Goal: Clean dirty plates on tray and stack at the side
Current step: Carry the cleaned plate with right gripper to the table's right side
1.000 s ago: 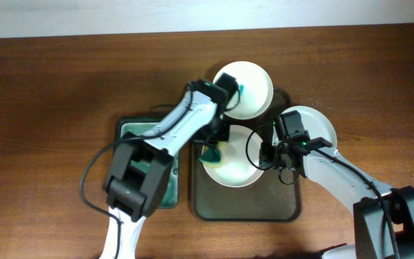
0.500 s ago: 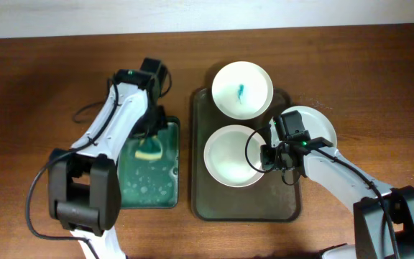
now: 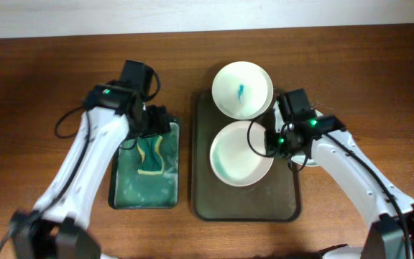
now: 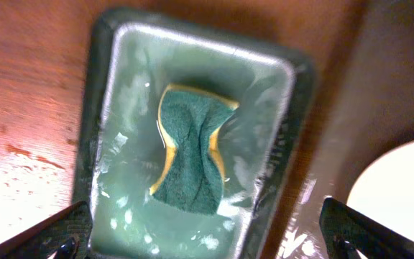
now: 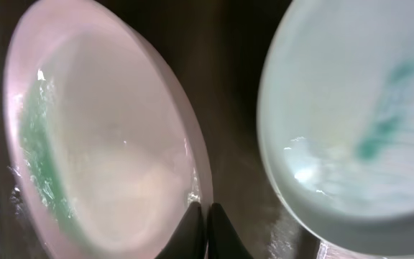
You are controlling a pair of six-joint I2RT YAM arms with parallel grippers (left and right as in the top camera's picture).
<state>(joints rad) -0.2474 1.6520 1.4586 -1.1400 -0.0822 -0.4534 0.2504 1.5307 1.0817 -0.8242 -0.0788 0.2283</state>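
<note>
Above the glossy dark tray (image 3: 244, 205), the nearer plate (image 3: 239, 157), round, white and wet with a green film, has its thin rim pinched by the right gripper (image 3: 272, 141). Left of the tray, the left gripper (image 3: 152, 131) hangs spread over a crumpled sponge (image 3: 149, 155) in the small green tray (image 3: 128, 191). The far plate (image 3: 243, 90), teal-smeared, overlaps the tray's far rim.

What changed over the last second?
Left gripper carried the sponge off the middle plate into the small green tray, let go and is open. Right gripper stayed shut on that plate's rim, lifting it off the tray. Far plate and large tray unmoved.
</note>
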